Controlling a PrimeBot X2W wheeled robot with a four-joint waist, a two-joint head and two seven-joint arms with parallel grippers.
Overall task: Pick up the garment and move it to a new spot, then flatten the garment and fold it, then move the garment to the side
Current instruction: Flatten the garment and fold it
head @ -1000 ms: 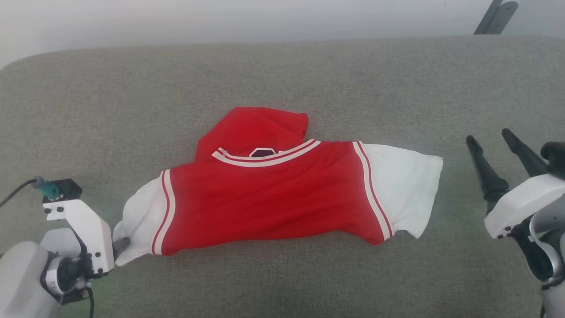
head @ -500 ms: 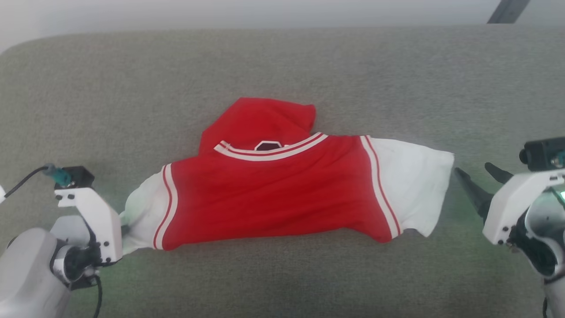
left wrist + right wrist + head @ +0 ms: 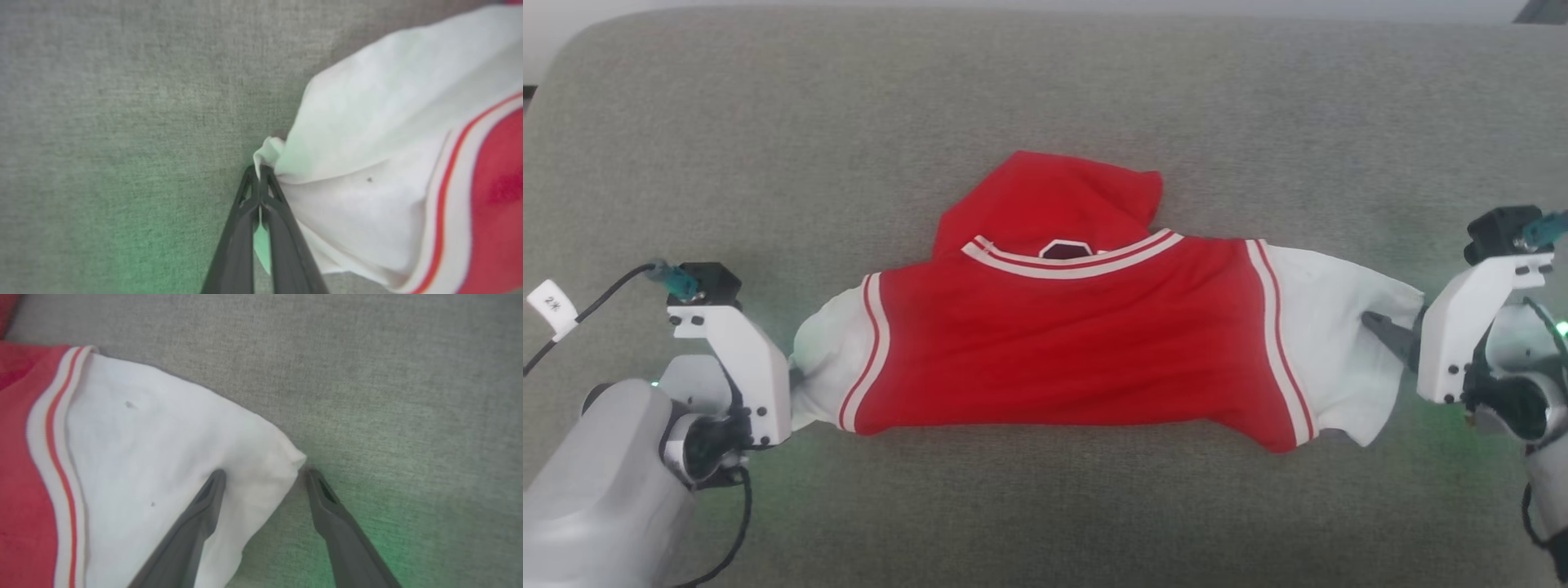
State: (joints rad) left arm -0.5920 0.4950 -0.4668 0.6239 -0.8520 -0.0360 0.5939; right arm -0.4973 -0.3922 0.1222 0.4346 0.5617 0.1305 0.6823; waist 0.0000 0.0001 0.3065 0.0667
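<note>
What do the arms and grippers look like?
Left gripper and right gripper: two long, dark, tapered fingers each. White angular wrist brackets with dark screws, grey rounded forearms behind. Black camera block with teal connector atop each bracket. Left arm's black cable carries a white tag.

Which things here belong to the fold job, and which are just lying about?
Job:
garment
left gripper, shut on the left sleeve
right gripper, open around the right sleeve corner

Lying about:
grey cushion, just the work surface
cable tag
dark object at the top right corner
</note>
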